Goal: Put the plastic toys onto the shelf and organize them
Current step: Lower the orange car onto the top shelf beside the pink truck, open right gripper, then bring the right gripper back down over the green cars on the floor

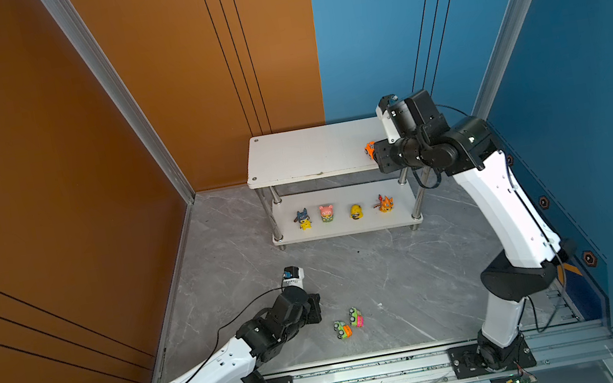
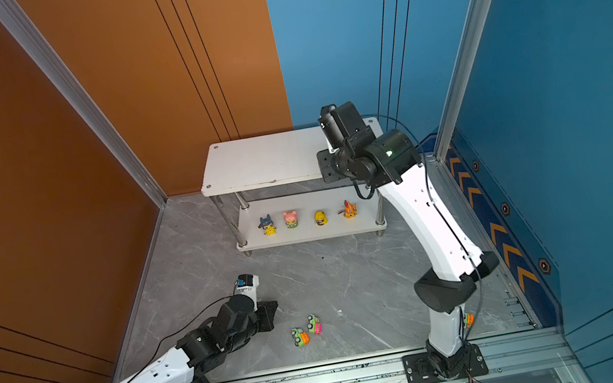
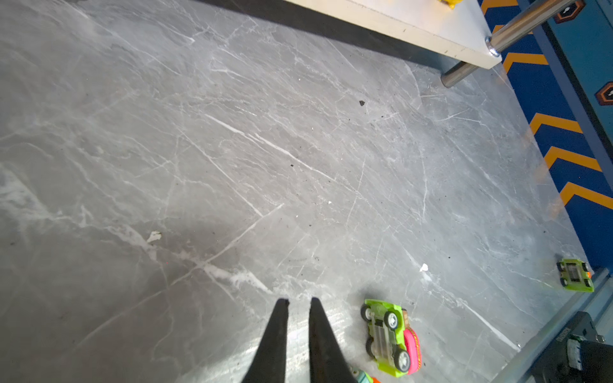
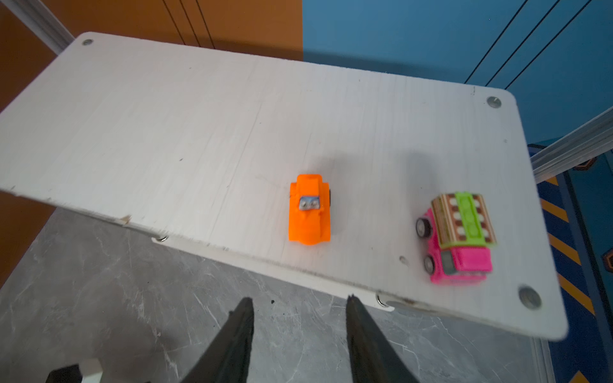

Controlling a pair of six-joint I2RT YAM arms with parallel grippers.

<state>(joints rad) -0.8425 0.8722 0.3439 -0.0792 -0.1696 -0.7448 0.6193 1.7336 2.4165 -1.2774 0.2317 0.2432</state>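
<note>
Both grippers empty: left (image 3: 298, 301) nearly closed, right (image 4: 300, 300) parted; pink car (image 4: 459, 238) blurred.

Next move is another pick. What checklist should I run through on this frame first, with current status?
1. Right end effector open and empty: ok.
2. Orange car resting free on the top board: ok.
3. Pink car on the same board, apart from the orange car: ok.
4. Four figurines in a row on the lower board: ok.
5. Left end effector wide enough for a car: not ok, nearly closed.
6. Table cleared: not ok, two cars beside it, a third green car further off.
</note>
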